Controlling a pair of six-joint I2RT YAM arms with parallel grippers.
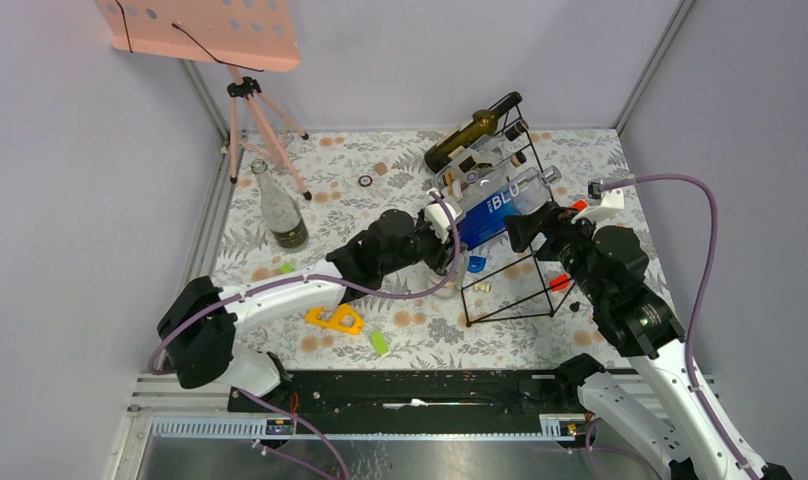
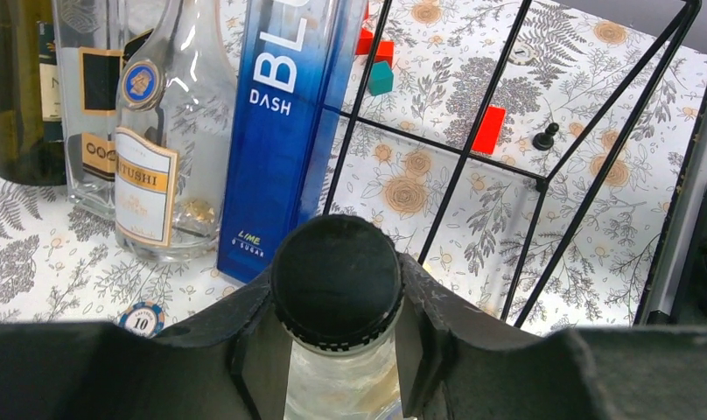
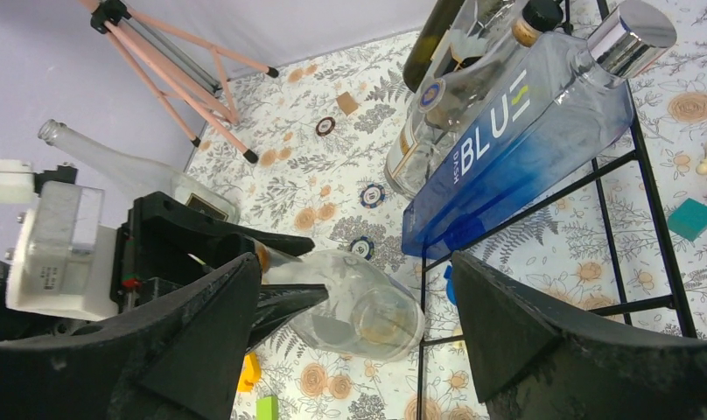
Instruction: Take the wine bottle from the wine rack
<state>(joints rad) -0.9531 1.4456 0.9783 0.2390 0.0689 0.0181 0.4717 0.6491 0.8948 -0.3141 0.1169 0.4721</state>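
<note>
The black wire wine rack (image 1: 510, 317) stands centre-right and also shows in the left wrist view (image 2: 459, 150) and the right wrist view (image 3: 420, 367). A dark green wine bottle (image 1: 470, 130), clear bottles and a blue BLU bottle (image 1: 500, 205) lie on it. My left gripper (image 1: 445, 245) is shut on the black-capped neck (image 2: 337, 280) of a clear glass bottle (image 3: 367, 306). It holds that bottle tilted above the table, base just left of the rack's front post. My right gripper (image 1: 525, 235) is open and empty, its fingers (image 3: 201, 332) above the rack, to the right of that bottle and clear of it.
An upright clear bottle (image 1: 280, 210) and a pink tripod stand (image 1: 255, 120) are at the back left. A yellow piece (image 1: 335, 320), a green block (image 1: 380, 343), a red block (image 2: 488, 129), a teal block (image 2: 381, 79) and poker chips lie on the floral cloth.
</note>
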